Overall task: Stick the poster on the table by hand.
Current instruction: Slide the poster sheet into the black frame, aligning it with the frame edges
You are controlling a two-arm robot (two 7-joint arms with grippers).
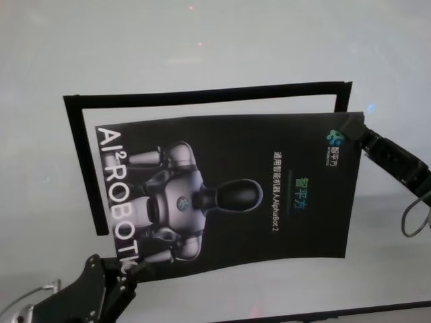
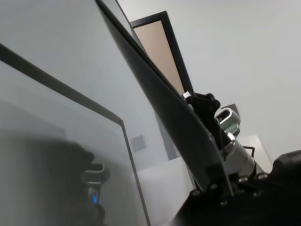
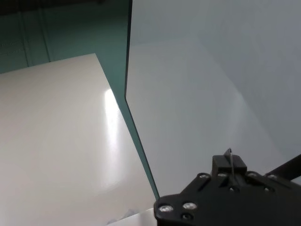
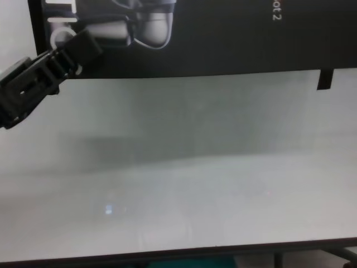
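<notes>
The poster (image 1: 222, 195), a glossy black sheet with a grey-white robot and white lettering, hangs slightly above the white table (image 1: 202, 40). My left gripper (image 1: 124, 272) is shut on its near left corner, also seen in the chest view (image 4: 78, 50). My right gripper (image 1: 355, 133) is shut on its far right corner. The chest view shows the poster's near edge (image 4: 195, 33) with a black tape strip (image 4: 326, 79) on the table sticking out from under it near the right. The left wrist view shows the poster edge-on (image 2: 164, 108). The right wrist view shows mostly white surfaces, with the gripper's base (image 3: 225, 197) at the bottom right.
A black tape outline (image 1: 202, 94) lies on the table behind and left of the poster, with a long side strip (image 1: 86, 168). Bare tabletop (image 4: 195, 167) stretches to the dark front edge (image 4: 167, 258). A cable (image 1: 416, 222) loops off my right arm.
</notes>
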